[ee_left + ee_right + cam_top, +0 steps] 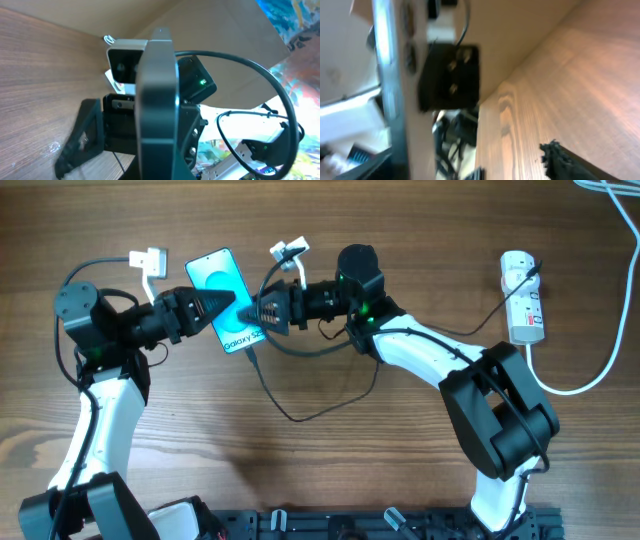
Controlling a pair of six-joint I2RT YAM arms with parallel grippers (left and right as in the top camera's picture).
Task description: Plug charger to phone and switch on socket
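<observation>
Wood-grain table (pixel 420 230), seen from above, with both arms meeting left of the middle. The phone (pixel 222 285) is up off the surface, cyan screen facing the overhead camera. The left gripper (pixel 222 305) is clamped on its left side. In the left wrist view you only get the phone's dark edge running top to bottom.

The right gripper (pixel 262 312) sits right against the phone's opposite side. Its wrist view is pretty blurry, but one dark fingertip (pixel 565 160) shows at the lower right and another dark shape is far off at the lower left. So the jaws look spread wide, not pinching anything.

The charger (pixel 300 417) meets the phone at its white-band end, loops down across the table, then runs right up to the socket (pixel 527 315) near the right edge. I can't tell from here whether the tip is fully seated.

The socket lies flat, well apart from the phone (its white lead (pixel 600 370) curls off to the top right). The two small white pieces are camera mounts on the grippers.
</observation>
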